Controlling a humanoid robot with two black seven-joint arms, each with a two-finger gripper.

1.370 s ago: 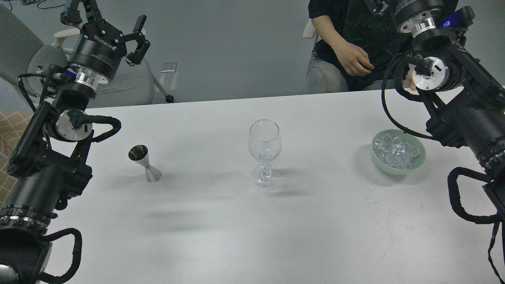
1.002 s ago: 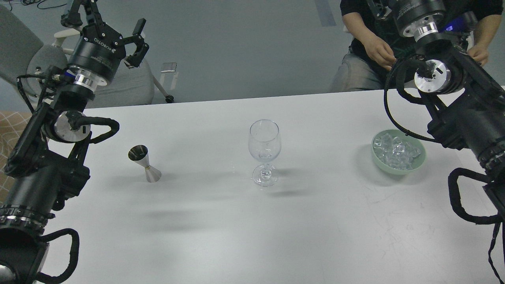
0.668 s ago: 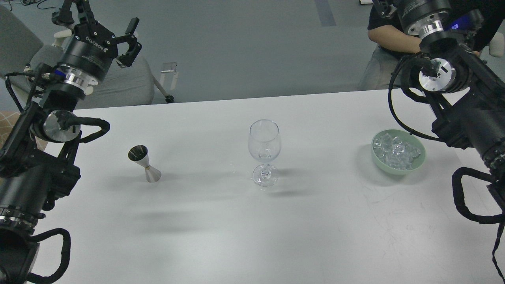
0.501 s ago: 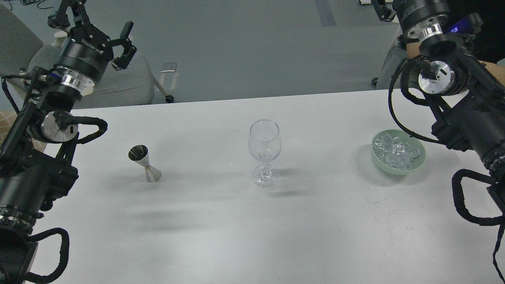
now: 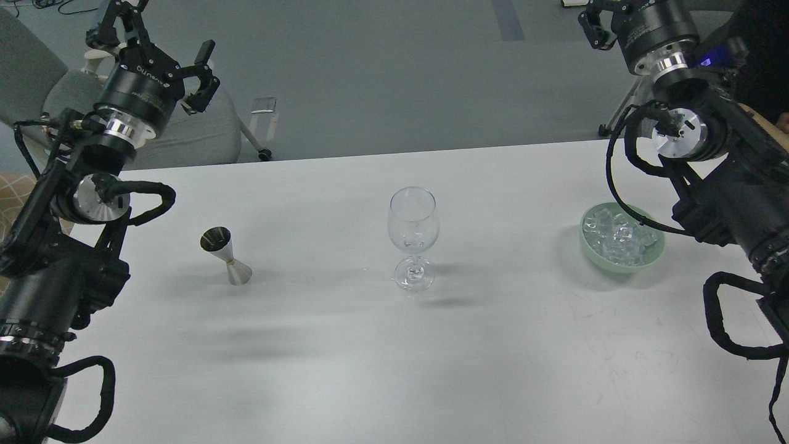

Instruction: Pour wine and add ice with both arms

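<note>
Both my arms hang high and empty over a table set for the pour.

My left gripper (image 5: 157,37), at ten o'clock, is spread wide on nothing; my right gripper (image 5: 601,15), at one o'clock, is cropped, so I cannot tell its opening. The ice (image 5: 619,237) fills the green bowl (image 5: 654,258) at three o'clock, the empty wine glass (image 5: 413,237) stands centre, the steel jigger (image 5: 225,256) at nine. I judge a careless sweep could topple the tall glass.
</note>
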